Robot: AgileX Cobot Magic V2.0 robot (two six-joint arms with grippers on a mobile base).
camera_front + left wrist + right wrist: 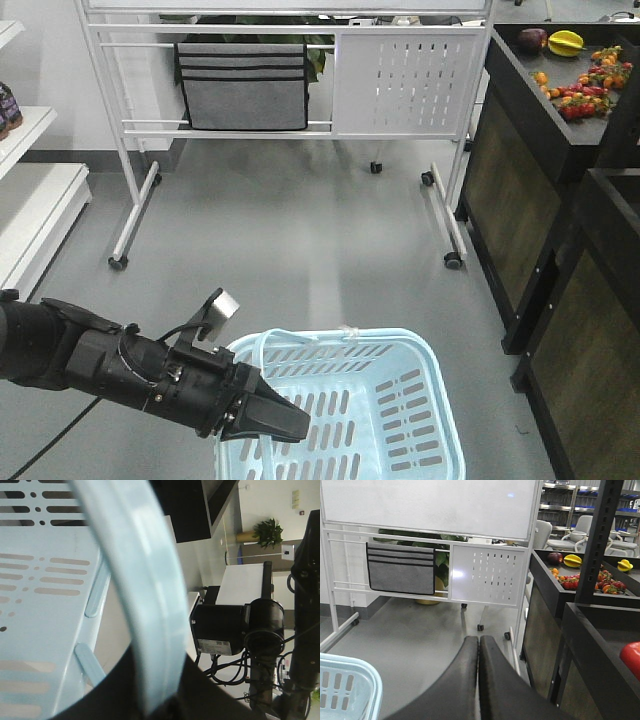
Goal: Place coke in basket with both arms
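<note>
At the left, the left claw (290, 422) reaches in low from the side and is closed on the handle of the basket (390, 340). Its wrist view shows the pale blue handle (145, 595) running down between the dark jaws, so it seems to grip the basket by that loop. The basket hangs above the grey floor, mouth up, with nothing visible inside. Further right, the right claw (479, 642) points out over the floor with its two fingers pressed together and nothing between them. A corner of the basket lies low to its left. To its right stands the black worktop (590, 625), with fruit (600, 580) on the upper tier. At the far right edge of that view, a rounded red shape (632, 657) sits in the lower tray. It may be the coke, but it is cropped too much to tell, and its long axis cannot be read. If it is, the bottle lies to the right of the right claw, and that arm is plainly the nearer one. The claw would probably have to open and swing right before carrying anything back left to the basket.
</note>
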